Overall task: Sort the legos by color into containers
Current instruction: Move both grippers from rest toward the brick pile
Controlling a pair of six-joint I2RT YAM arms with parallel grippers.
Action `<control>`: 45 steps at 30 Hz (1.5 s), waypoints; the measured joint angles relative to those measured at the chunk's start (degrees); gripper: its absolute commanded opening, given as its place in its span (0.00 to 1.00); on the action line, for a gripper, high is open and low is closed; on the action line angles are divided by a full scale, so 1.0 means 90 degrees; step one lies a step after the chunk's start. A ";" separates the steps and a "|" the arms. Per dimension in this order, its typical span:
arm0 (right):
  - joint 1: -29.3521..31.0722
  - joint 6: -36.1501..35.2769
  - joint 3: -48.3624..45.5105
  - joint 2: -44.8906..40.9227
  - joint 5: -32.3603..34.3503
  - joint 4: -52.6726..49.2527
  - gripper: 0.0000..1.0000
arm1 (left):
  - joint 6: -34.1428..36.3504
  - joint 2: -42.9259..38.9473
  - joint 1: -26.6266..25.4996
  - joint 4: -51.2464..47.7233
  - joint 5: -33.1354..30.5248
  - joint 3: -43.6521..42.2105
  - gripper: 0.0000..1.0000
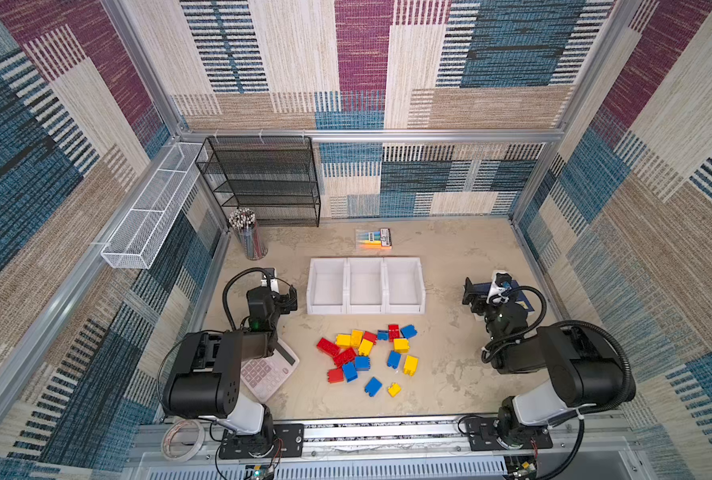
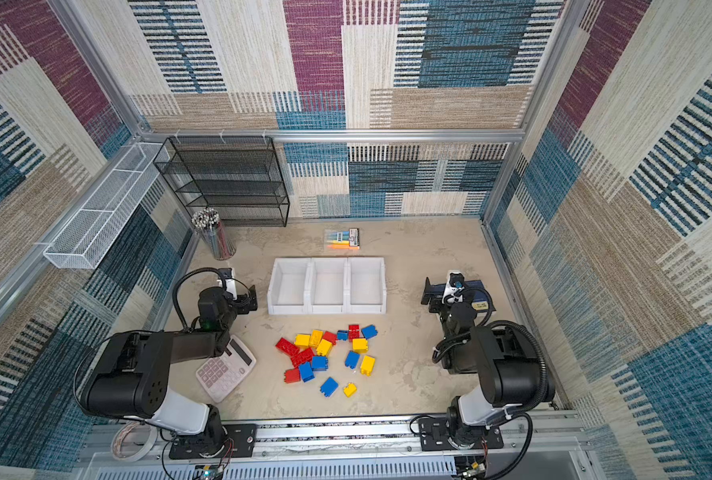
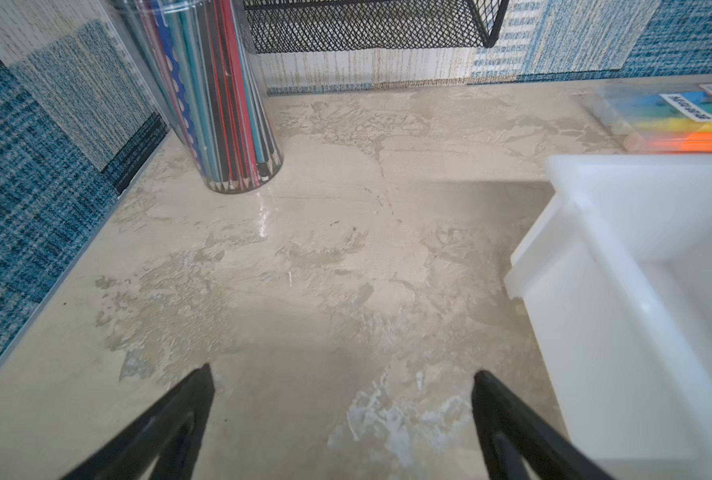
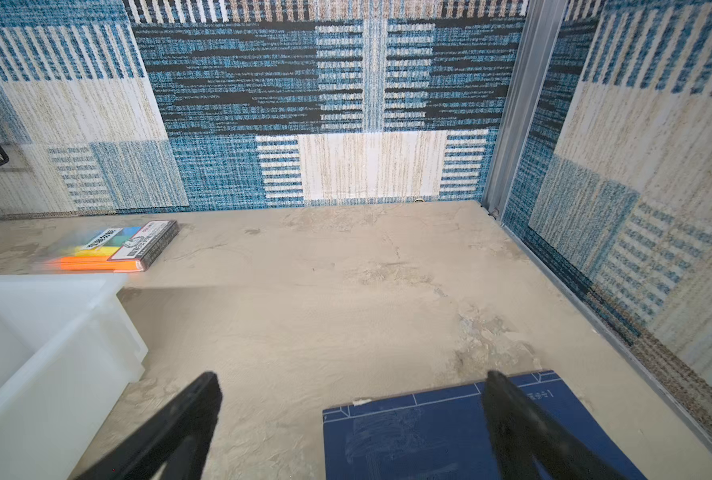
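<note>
Beige tabletop (image 1: pixel 449 374): red, blue, yellow legos (image 1: pixel 365 347)

red, blue, yellow legos (image 1: pixel 366 355) scattered before three empty white containers (image 1: pixel 365 309).

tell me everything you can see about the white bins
The white bins are three identical open-top rectangular boxes joined side by side in a row, smooth plastic by the look, with front walls cut lower than the rest. All three are empty and stand upright on the table, between the highlighter pack behind and the bricks in front. Nothing else touches them.
</note>
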 measured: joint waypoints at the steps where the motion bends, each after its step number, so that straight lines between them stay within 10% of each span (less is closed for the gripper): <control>1: 0.0000 0.0000 0.0012 0.0007 0.0000 0.0000 1.00 | -0.0002 0.0000 0.0017 0.0000 0.0015 0.0000 0.99; 28: -0.0005 0.0044 -0.0019 -0.0112 -0.0039 -0.0046 1.00 | -0.0041 -0.0061 0.0063 0.0005 0.0134 -0.0017 0.99; 45: 0.2208 0.1921 0.3514 -0.2569 -0.0321 -0.8335 1.00 | -0.1195 -0.3028 -0.1387 -0.5360 0.0410 0.1545 0.98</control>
